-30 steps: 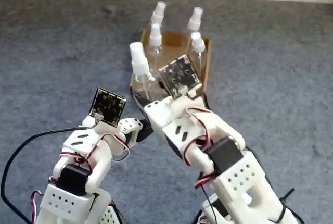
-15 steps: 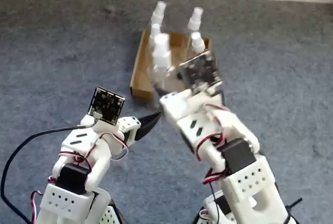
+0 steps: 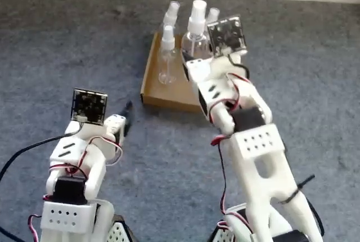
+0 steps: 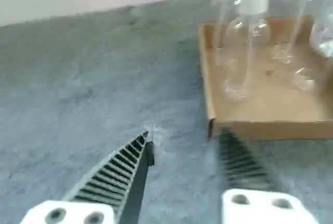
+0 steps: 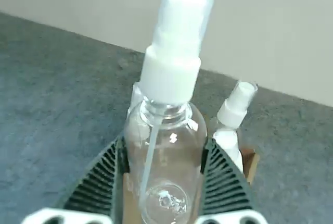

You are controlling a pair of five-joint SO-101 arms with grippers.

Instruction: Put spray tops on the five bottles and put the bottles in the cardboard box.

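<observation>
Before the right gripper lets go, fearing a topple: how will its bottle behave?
Probably light: the bottle looks clear and empty. Likely tippy, tall under a big spray top. Smooth round sides may slip in the right gripper.

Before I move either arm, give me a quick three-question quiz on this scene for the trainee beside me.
1. True or false: the right gripper is shut on a bottle that has a spray top.
2. The left gripper is: A) open above the carpet, near the box; B) shut on a bottle; C) inside the box.
3. Fill in: the held bottle is above the cardboard ____.
Key: 1 true; 2 A; 3 box.
</observation>
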